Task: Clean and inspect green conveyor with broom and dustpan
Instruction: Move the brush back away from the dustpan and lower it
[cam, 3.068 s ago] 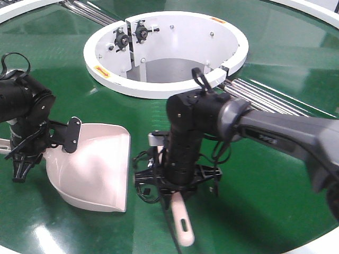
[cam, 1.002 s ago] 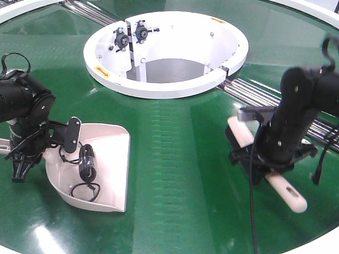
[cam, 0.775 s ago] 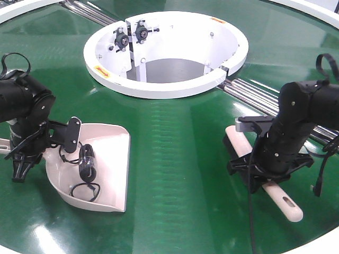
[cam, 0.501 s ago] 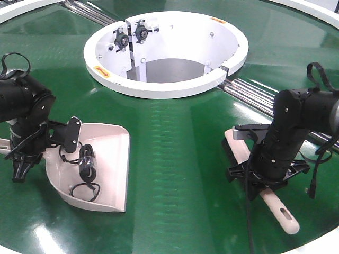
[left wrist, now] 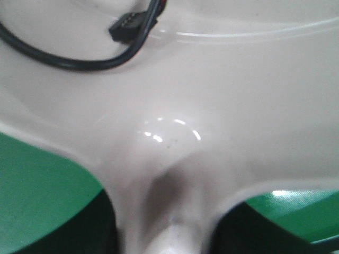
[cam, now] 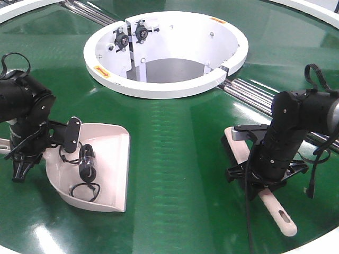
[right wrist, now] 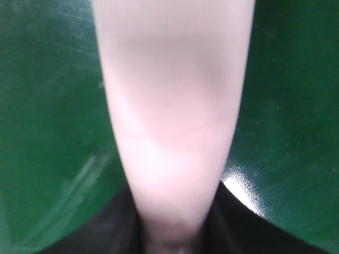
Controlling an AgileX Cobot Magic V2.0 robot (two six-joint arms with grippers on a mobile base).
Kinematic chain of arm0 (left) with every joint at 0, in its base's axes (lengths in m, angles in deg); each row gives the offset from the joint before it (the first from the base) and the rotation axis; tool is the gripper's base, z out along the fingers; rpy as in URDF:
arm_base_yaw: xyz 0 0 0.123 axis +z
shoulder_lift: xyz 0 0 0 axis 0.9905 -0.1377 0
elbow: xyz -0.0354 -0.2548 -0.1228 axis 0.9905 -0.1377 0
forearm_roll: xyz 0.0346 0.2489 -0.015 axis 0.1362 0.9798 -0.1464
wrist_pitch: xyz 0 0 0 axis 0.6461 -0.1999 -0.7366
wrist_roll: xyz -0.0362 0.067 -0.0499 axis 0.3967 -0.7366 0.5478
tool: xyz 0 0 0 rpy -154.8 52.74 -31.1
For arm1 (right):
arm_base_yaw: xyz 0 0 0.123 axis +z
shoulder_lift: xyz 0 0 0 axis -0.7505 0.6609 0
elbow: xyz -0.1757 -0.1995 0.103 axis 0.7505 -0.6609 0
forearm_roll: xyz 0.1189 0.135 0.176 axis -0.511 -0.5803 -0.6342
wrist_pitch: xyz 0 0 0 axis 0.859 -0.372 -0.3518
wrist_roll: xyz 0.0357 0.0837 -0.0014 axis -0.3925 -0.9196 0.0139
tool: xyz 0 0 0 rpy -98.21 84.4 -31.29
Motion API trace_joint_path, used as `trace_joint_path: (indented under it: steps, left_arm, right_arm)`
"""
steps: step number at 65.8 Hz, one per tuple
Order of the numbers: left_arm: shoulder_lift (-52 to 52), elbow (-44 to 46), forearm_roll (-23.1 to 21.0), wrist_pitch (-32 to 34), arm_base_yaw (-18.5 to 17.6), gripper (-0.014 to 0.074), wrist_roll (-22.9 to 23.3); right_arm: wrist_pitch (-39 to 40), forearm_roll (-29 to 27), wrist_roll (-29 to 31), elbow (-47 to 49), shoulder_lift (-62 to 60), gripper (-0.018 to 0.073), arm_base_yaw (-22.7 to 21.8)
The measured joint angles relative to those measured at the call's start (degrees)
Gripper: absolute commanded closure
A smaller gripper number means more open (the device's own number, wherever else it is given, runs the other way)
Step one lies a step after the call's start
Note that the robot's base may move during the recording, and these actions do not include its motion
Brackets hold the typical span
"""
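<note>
The broom [cam: 279, 211] lies on the green conveyor [cam: 180, 159], in front of the white ring [cam: 159, 89] and off to its right. Its long side runs slantwise. The bristle end points back toward the ring, and the end with the hole points away from it. The right gripper [cam: 266, 182] is pinched tight around the broom's middle.

The dustpan [cam: 108, 156] sits in front of the ring, to its left. Its wide mouth faces right and its handle points left. The left gripper [cam: 18, 153] squeezes the handle. A black cord [cam: 85, 170] lies inside. The small stickers [cam: 99, 69] on the ring are too tiny to read.
</note>
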Motion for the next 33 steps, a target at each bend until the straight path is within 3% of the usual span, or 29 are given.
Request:
trace_joint_path:
  steps: [16,33]
  left_arm:
    - [0.0,0.0,-0.06,0.17,0.0,0.0568,0.01]
    - [0.0,0.0,-1.86,-0.03,0.0,0.0457,0.06]
  right_arm:
    - [-0.05,0.0,0.0,0.0,0.0,0.038,0.0]
    - [-0.41,0.0,0.37,0.0,0.0,0.0214,0.0]
